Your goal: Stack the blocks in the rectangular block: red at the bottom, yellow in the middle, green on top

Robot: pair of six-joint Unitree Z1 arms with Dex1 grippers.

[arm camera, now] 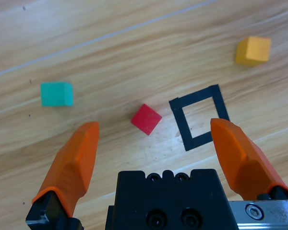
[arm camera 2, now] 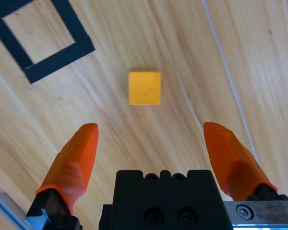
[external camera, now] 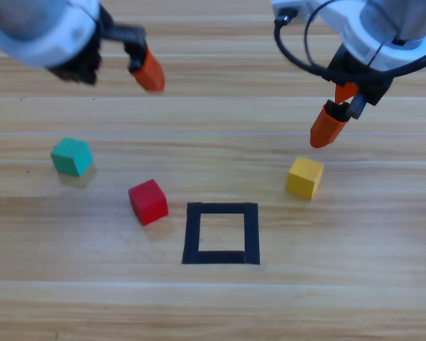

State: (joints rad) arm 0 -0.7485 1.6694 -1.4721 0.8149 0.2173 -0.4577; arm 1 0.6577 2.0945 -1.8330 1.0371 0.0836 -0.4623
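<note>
1. Nearest the tabletop's (external camera: pixel 213 312) front edge lay the black tape square (external camera: pixel 221 233), a hollow outline flat on the wood, roughly midway between the left and right edges, with bare wood showing inside it.
2. Just to its left, apart from the tape, sat the red cube (external camera: pixel 148 201), turned at a slight angle to the square's sides; the left wrist view showed it beside the square's near corner without touching it.
3. Farther toward the left edge, and a little farther back, sat the teal-green cube (external camera: pixel 72 156), well apart from the red one.
4. To the right of the square and slightly farther back sat the yellow cube (external camera: pixel 304 177), resting alone on the wood, clear of the tape.
5. Behind the yellow cube hung the right claw (external camera: pixel 331 122), above the tabletop and not touching the cube. In the right wrist view its jaws stood wide apart with nothing between them, and the yellow cube lay ahead of them, about centred on the gap.
6. Toward the back-left corner hung the left claw (external camera: pixel 148 69), clear of every cube. The left wrist view showed its jaws spread wide and empty, with the red cube and the tape square in sight ahead of them.
</note>
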